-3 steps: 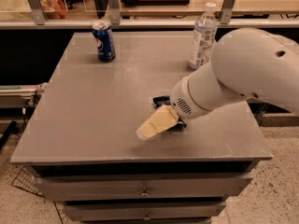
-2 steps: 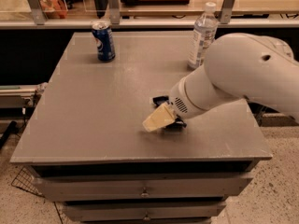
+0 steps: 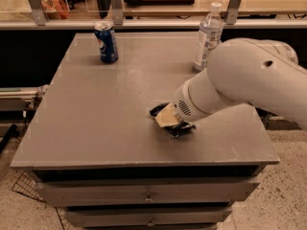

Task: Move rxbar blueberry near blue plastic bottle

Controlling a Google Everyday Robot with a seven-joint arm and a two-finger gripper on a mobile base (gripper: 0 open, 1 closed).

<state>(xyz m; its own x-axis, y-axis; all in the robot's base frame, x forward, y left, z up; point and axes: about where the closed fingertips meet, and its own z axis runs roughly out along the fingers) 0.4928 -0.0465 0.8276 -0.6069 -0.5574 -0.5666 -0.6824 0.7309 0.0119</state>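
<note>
- Covering the middle of the rxbar blueberry [image 3: 181, 128] with the gripper [image 3: 168, 117], well apart from the blue plastic bottle [image 3: 207, 37] beyond it, presumably lining up a grasp for the carry.
- Hiding the contact under the pale tip and the bulky white arm [image 3: 249, 75], so not showing whether the grip is closed on the wrapper or merely resting over it.
- Leaving dark wrapper ends poking out on either side, lying flat on the grey table [image 3: 96, 119].
- Needing, by judgement, a lift and a carry back toward the bottle, standing upright at the far edge.
- Ignoring the blue soda can [image 3: 106, 43], standing far off to the bottle's side, away from the likely path.
</note>
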